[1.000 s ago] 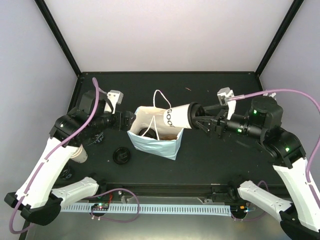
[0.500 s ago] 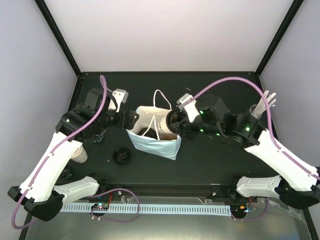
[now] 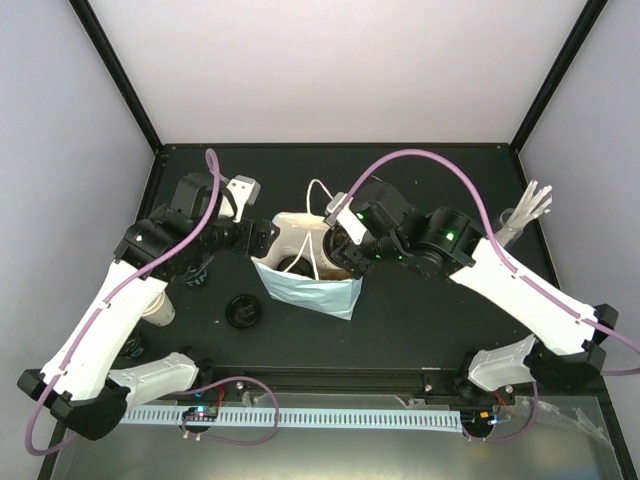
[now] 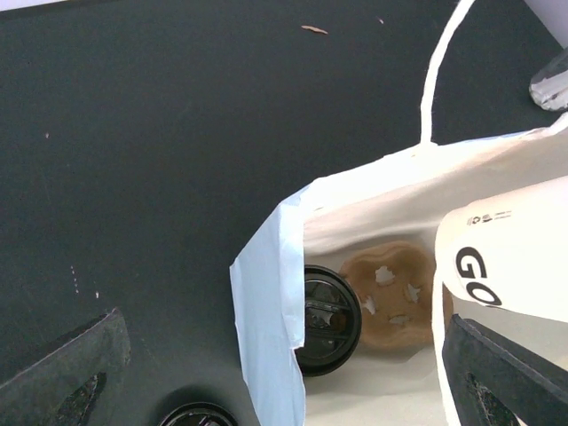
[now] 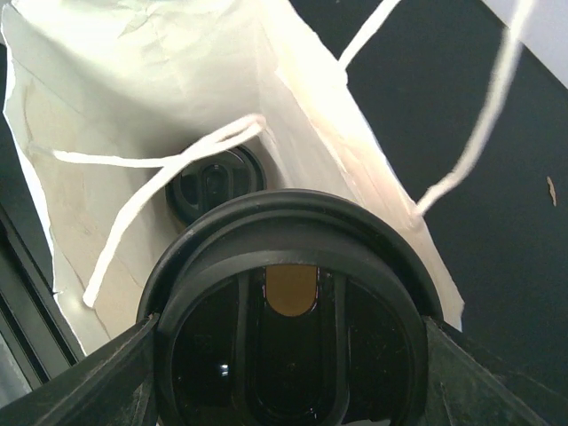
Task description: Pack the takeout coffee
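Observation:
A cream paper cup (image 4: 510, 257) with a black lid (image 5: 293, 232) hangs upright in the mouth of the light-blue bag (image 3: 310, 292), and my right gripper (image 3: 342, 246) (image 5: 288, 359) is shut on it just under the lid. At the bag's bottom stands another lidded cup (image 4: 330, 318) (image 5: 213, 185) in the brown pulp carrier (image 4: 395, 297). My left gripper (image 3: 264, 236) (image 4: 284, 335) is open, its fingers (image 4: 67, 377) astride the bag's left wall without pinching it.
On the table left of the bag lie a loose black lid (image 3: 243, 312) and a lidless cream cup (image 3: 158, 308). A glass of white sticks (image 3: 522, 213) stands at the far right. One of the bag's white handles (image 5: 160, 160) droops across its opening; the other stands up at its back edge.
My right arm swung the cup from a tilt over the bag's right side to upright inside its mouth. The left gripper edged slightly toward the bag.

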